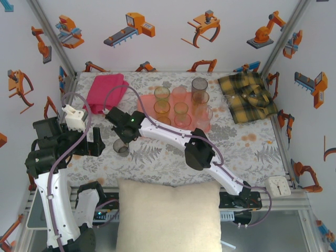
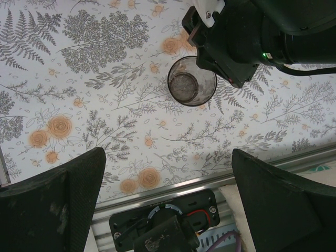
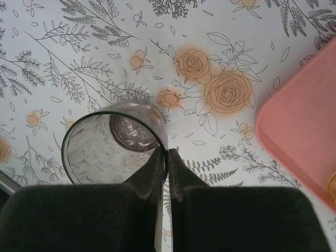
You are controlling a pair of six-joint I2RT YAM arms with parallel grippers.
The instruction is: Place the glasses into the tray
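Observation:
A smoky grey glass (image 1: pixel 121 148) stands upright on the floral tablecloth, left of the salmon-pink tray (image 1: pixel 144 103). My right gripper (image 3: pixel 167 157) is shut on the rim of the smoky grey glass (image 3: pixel 113 144), with one finger inside the wall and one outside. The tray's corner (image 3: pixel 299 126) lies off to the right. Several glasses stand in the tray, among them an amber one (image 1: pixel 161 108) and a tall grey one (image 1: pixel 199 85). My left gripper (image 2: pixel 168 157) hangs open and holds nothing, above the left side of the table and short of the grey glass (image 2: pixel 191 82).
A folded magenta towel (image 1: pixel 105 90) lies at the back left and a yellow plaid shirt (image 1: pixel 247 97) at the back right. A cream pillow (image 1: pixel 168 215) covers the near edge. A small white clock (image 1: pixel 277 185) sits at the near right corner.

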